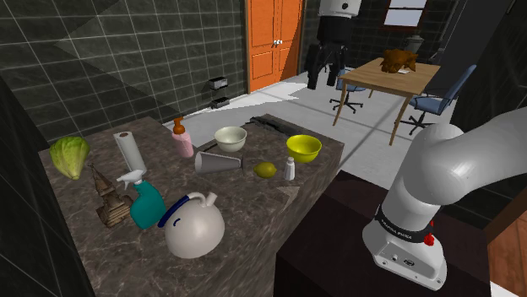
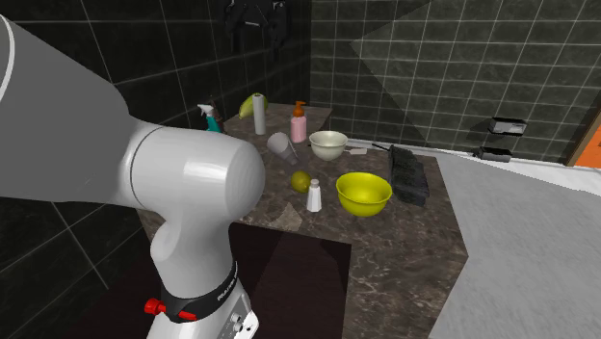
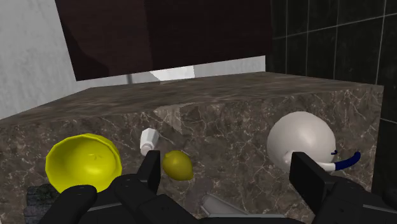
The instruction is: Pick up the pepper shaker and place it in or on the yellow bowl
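Observation:
The pepper shaker (image 1: 290, 170) (image 2: 314, 196) is a small white bottle standing upright on the dark marble counter (image 1: 253, 198). It stands beside the empty yellow bowl (image 1: 304, 150) (image 2: 363, 193), between the bowl and a yellow-green lemon (image 1: 265, 170). My black gripper (image 1: 323, 80) (image 2: 255, 29) hangs high above the counter, open, with nothing between its fingers. In the wrist view the gripper (image 3: 229, 181) looks down on the shaker (image 3: 148, 139), the bowl (image 3: 83, 162) and the lemon (image 3: 177, 165), all far below.
A white bowl (image 1: 230, 137), a tipped grey cup (image 1: 217, 162), a pink bottle (image 1: 182, 139), a paper roll (image 1: 127, 150), a teal spray bottle (image 1: 145, 200), a lettuce (image 1: 70, 156) and a white jug (image 1: 194, 226) share the counter. A dark rack (image 2: 409, 173) lies behind the yellow bowl.

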